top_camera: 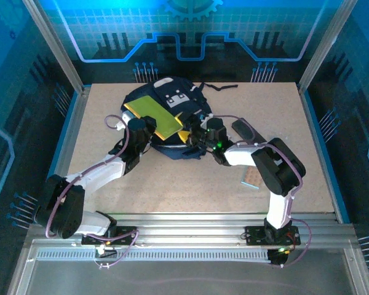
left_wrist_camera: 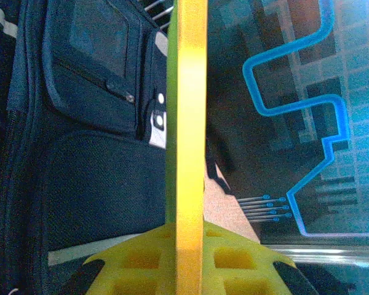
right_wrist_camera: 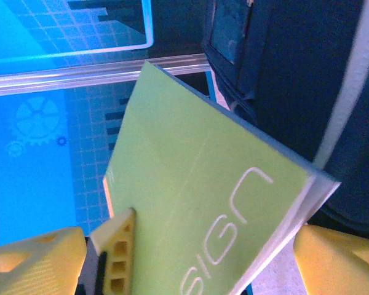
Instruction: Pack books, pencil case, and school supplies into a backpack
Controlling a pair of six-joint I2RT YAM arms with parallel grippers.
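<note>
1. Your left hand (top_camera: pixel 144 127) is clenched on the books (top_camera: pixel 154 114). In the left wrist view the yellow book (left_wrist_camera: pixel 190 123) stands edge-on between its fingers, and the green book (left_wrist_camera: pixel 170 135) is pressed against it. The pair lies tilted over the backpack (top_camera: pixel 194 109), which sits at 12 o'clock on the table (top_camera: pixel 172 190).
2. Your right hand (top_camera: pixel 197 137) is released, at 3 o'clock from the books. In its own view the corner of the green book lies between the spread fingers (right_wrist_camera: pixel 120 252). One finger touches the edge and the other is apart from it.
3. The hold is at one edge only. A quick swing may let the books pivot or slide apart.
4. I cannot make out an open mouth on the backpack. If you push against closed fabric, the books may bend or the bag may shift toward 12 o'clock.
5. If the right hand clamps the corner now, the two hands may pull against each other and crease the cover.
6. The pencil case (top_camera: pixel 243 129), at 3 o'clock from the backpack, and the dotted pad (top_camera: pixel 251 178), at 5 o'clock, lie near your right arm. A wide sweep could knock them.
</note>
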